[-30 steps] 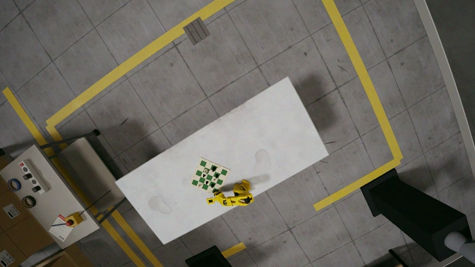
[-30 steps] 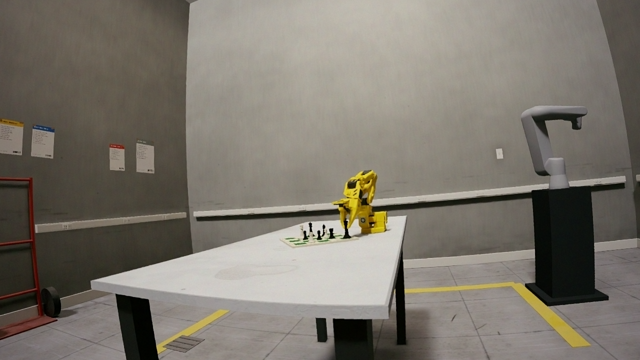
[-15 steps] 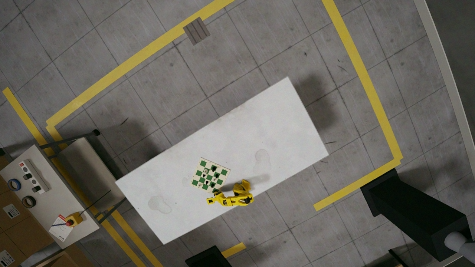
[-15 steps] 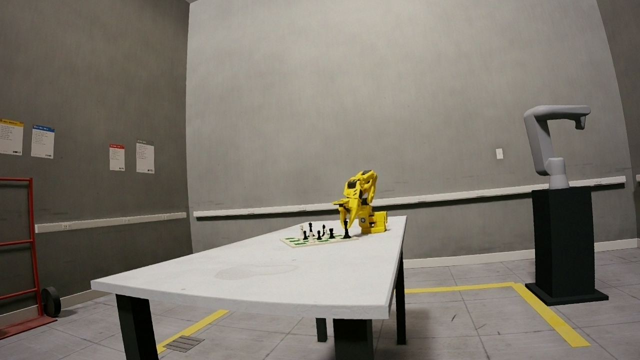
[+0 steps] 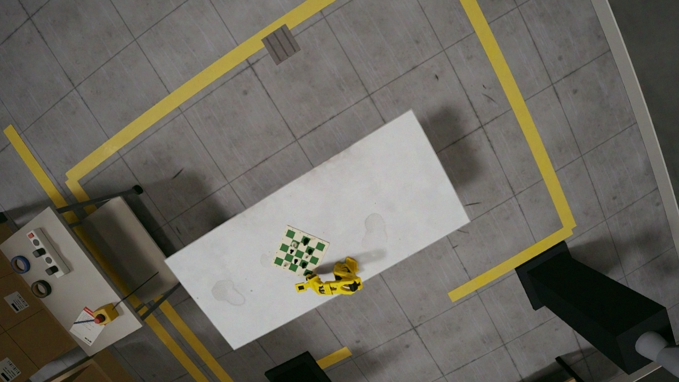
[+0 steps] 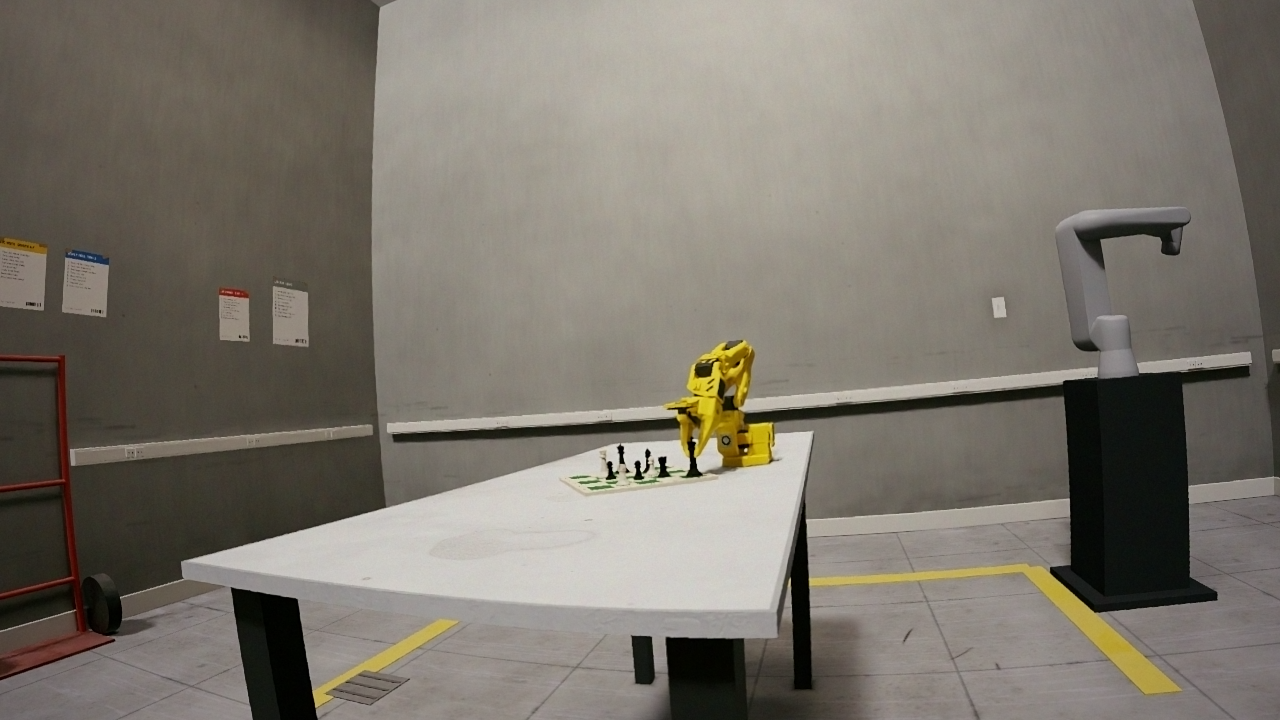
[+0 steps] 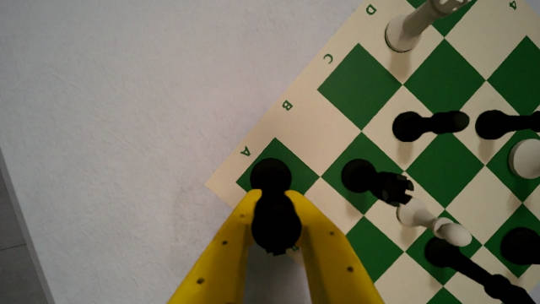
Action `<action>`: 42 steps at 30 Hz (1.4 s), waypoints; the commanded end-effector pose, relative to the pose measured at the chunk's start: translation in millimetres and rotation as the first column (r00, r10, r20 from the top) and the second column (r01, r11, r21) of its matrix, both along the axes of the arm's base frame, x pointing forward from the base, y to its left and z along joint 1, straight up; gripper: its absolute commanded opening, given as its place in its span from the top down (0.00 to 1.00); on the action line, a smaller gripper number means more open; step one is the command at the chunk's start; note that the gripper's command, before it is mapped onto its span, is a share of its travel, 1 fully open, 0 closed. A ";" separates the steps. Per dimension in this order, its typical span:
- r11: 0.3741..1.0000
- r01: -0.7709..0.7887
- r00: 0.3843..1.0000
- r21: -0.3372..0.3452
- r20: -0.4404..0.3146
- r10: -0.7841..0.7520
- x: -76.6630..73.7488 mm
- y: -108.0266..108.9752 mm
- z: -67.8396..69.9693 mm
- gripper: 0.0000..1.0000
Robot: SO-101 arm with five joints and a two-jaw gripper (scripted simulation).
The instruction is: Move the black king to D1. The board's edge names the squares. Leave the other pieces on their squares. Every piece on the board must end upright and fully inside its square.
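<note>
Black rook (image 7: 376,182) neighbours the hand-clamped (image 7: 274,219) black king (image 7: 273,203).

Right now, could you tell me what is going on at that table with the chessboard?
A small yellow arm is working at a green-and-cream chessboard on the white table. Its gripper is shut on the black king, whose base sits on the corner square in row A. Seen from the wrist, a white piece stands at the board's edge in row D. The other pieces stand upright on their squares.
</note>
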State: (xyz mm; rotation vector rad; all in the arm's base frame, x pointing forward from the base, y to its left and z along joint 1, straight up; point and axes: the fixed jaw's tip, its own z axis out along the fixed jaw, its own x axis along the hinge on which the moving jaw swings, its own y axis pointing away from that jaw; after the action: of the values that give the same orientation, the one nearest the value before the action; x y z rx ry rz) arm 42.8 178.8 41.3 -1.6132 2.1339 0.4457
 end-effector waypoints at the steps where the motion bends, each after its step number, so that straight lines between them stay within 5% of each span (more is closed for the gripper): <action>1: 1.000 0.004 1.000 0.002 0.003 -0.004 1.8 0.8 1.0 1.00; 11: 1.000 0.005 1.000 0.002 0.005 -0.005 2.9 0.5 7.0 1.00; 42: 1.000 0.007 1.000 0.001 0.007 -0.007 3.4 -0.6 58.7 1.00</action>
State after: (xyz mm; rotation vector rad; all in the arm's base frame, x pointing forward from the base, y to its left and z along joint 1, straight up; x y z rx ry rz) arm 44.5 178.0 95.4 -1.6090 2.1393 0.4377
